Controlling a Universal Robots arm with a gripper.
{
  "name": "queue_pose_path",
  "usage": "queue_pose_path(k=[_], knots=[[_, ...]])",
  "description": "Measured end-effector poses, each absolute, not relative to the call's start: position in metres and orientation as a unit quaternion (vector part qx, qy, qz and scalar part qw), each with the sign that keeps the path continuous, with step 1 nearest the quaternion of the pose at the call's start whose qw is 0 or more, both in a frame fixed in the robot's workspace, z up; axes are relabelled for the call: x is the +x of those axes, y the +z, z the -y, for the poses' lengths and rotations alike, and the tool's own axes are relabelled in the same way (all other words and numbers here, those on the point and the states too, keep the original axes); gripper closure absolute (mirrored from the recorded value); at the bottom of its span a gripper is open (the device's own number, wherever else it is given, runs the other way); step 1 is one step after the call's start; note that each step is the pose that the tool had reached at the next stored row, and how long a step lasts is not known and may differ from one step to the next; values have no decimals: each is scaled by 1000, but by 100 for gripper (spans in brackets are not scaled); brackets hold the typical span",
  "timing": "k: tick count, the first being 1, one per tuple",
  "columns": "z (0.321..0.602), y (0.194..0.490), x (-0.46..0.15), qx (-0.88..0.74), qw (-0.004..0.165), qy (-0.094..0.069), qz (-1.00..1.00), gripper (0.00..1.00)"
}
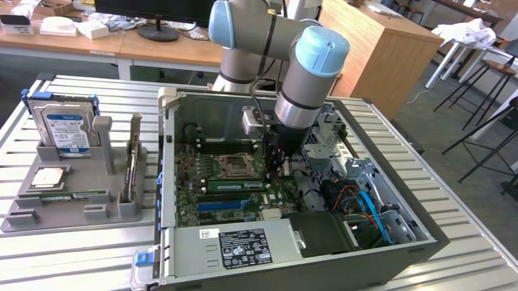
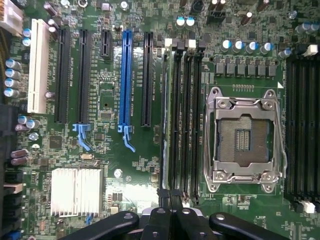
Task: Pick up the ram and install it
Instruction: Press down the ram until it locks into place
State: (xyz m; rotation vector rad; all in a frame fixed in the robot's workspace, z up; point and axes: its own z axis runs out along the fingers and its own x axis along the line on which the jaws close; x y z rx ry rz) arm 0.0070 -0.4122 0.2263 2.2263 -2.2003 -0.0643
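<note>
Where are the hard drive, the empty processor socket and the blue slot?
Hard drive [image 1: 67, 127]: exterior view, on its blue-and-white label.
Processor socket [image 2: 245, 140]: wrist view, on the bare contact field inside the metal frame.
Blue slot [image 2: 127, 80]: wrist view, midway along its length.

Even, bright indoor light; soft shadows inside the computer case [image 1: 389, 257]; slightly blurred.

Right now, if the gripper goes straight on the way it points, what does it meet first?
Most likely the bank of long black memory slots beside the square silver processor socket; the shut gripper hangs right over them. Depth is unclear.
</note>
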Motion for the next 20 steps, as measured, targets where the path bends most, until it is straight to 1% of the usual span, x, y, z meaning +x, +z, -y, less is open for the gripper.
queue_pose_path(k=[13, 20], knots=[[412, 254, 7, 711, 6, -21, 703, 90], [412, 255, 7, 711, 6, -21, 703, 90]])
